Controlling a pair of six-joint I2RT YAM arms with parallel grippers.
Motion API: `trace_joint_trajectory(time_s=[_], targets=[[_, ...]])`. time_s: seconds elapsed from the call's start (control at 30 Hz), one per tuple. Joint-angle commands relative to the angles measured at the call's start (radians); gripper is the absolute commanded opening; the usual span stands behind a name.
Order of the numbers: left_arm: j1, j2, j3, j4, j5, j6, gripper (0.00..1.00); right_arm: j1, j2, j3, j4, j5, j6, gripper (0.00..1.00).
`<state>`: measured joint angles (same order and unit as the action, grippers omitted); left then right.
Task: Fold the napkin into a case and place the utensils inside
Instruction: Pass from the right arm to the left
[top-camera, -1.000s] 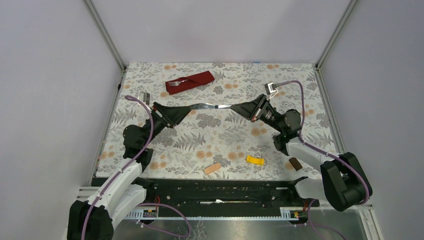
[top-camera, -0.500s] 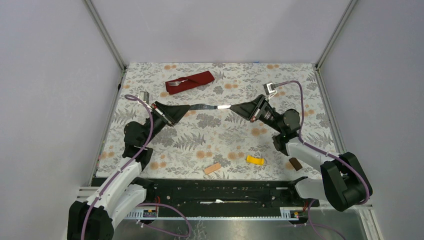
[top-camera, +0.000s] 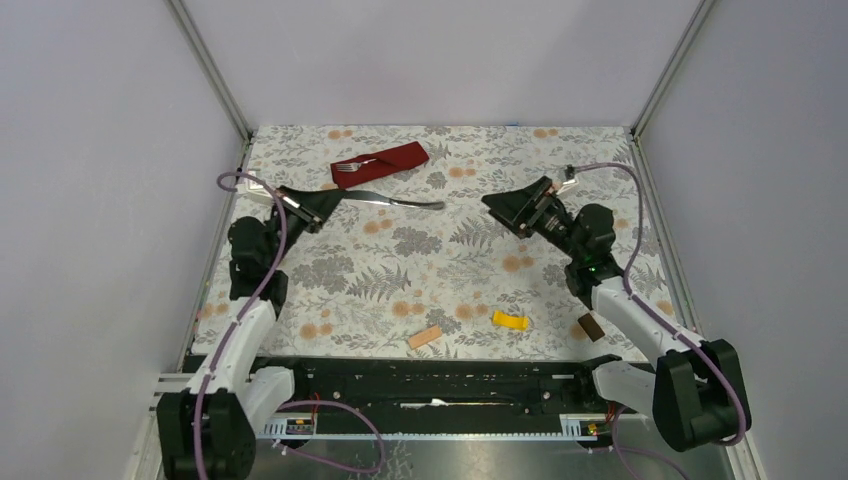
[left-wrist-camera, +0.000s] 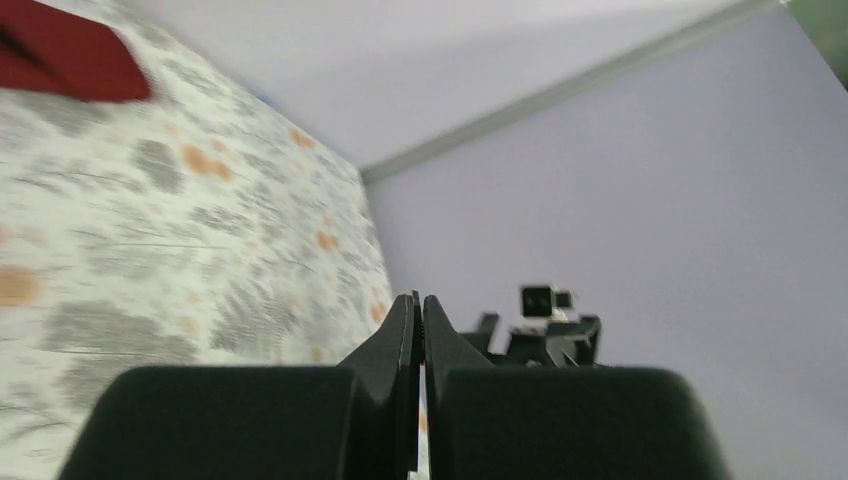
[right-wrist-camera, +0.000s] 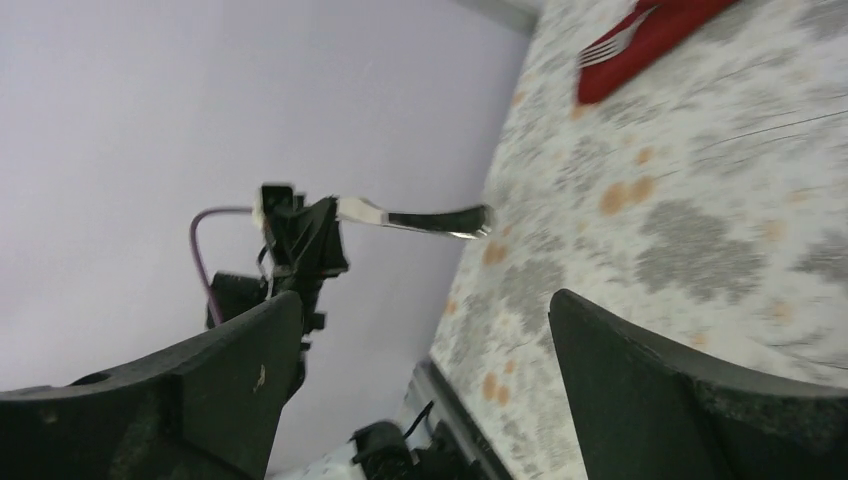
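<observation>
Holding the knife (top-camera: 395, 201) by one end, the left hand (top-camera: 333, 197) is clamped shut just near the folded napkin (top-camera: 390, 158) at the table's (top-camera: 450, 290) far left, where the fork (top-camera: 350, 166) lies tucked. The right hand (top-camera: 497, 211) hangs wide open, empty. Next, the knife probably needs sliding into the fold.

Dark red napkin (top-camera: 402, 156); silver knife (top-camera: 396, 201); floral tablecloth (top-camera: 430, 272) (grey, orange).
</observation>
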<state>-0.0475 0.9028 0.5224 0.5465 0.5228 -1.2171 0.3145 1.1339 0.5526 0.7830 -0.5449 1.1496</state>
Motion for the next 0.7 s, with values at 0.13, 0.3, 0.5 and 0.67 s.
trace_joint_trajectory(time_s=[0.13,0.3,0.5,0.67], targets=[[0.335,0.245,0.001,0.352,0.053,-0.119,0.0,-0.13,0.065,0.038,-0.254,-0.086,-0.227,1.0],[0.353,0.44,0.016,0.569,-0.075,-0.159,0.0,-0.131,0.161,0.013,-0.172,-0.133,-0.233,1.0],[0.352,0.644,0.049,0.716,-0.187,-0.121,0.0,-0.13,0.228,0.023,-0.117,-0.174,-0.239,1.0],[0.342,0.803,0.078,0.81,-0.26,-0.091,0.0,-0.132,0.259,0.027,-0.108,-0.18,-0.249,1.0]])
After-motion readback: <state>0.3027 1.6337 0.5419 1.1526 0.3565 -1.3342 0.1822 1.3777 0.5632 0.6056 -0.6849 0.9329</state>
